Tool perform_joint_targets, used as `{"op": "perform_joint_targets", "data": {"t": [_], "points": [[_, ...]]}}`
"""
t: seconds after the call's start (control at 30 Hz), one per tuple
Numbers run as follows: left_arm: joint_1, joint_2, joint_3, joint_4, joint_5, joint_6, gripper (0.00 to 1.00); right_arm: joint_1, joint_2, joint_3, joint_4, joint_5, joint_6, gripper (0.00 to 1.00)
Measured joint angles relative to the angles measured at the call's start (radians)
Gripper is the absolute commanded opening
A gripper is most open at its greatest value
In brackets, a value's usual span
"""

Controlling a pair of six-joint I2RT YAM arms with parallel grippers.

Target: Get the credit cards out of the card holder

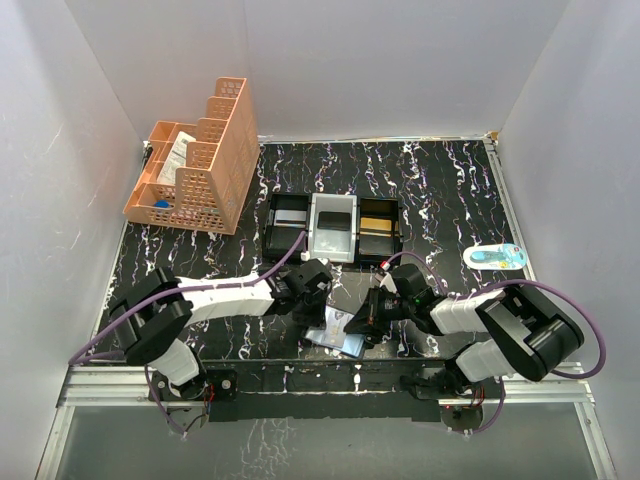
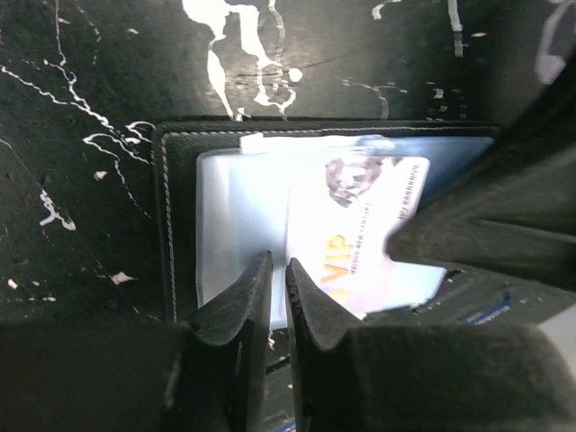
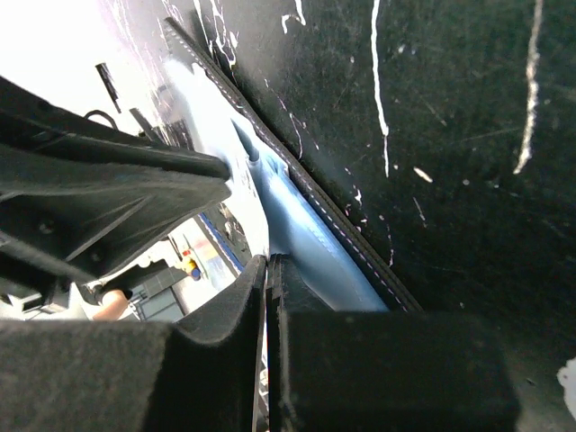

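Observation:
The card holder (image 1: pixel 336 341) lies open on the black marbled table between my two grippers. In the left wrist view it shows a dark stitched border (image 2: pixel 167 225) and pale blue plastic sleeves (image 2: pixel 236 225). A white card with orange "VIP" lettering (image 2: pixel 355 220) lies skewed across the sleeves. My left gripper (image 2: pixel 279 270) is shut to a thin slit, its tips down on the sleeve at the card's left edge. My right gripper (image 3: pixel 268 267) is shut on a thin white edge, apparently that card. Its dark body (image 2: pixel 490 229) covers the card's right end.
A black-and-white three-compartment tray (image 1: pixel 333 226) stands just behind the grippers. An orange mesh organiser (image 1: pixel 195 165) is at the back left. A small blue-and-white object (image 1: pixel 495 256) lies at the right. White walls close in three sides.

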Motion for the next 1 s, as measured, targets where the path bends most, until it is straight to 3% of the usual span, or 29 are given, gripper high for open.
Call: {"op": "perform_joint_targets", "data": {"t": [0.1,0.27,0.4,0.73,1.0], "points": [[0.001,0.035,0.005,0.001,-0.001,-0.002,0.07,0.000,-0.001,0.002,-0.002,0.000,-0.004,0.00],[-0.006,0.041,0.014,-0.013,-0.021,-0.011,0.06,0.000,-0.011,0.007,-0.005,0.000,-0.002,0.16],[-0.009,0.041,0.014,-0.016,-0.029,-0.021,0.06,0.000,-0.033,0.006,0.015,0.009,0.020,0.22],[-0.011,0.041,0.015,-0.018,-0.035,-0.028,0.05,0.068,-0.122,-0.062,0.079,0.163,0.133,0.25],[-0.011,0.041,0.016,-0.021,-0.035,-0.028,0.05,0.215,-0.190,-0.088,0.097,0.368,0.234,0.22]]}}
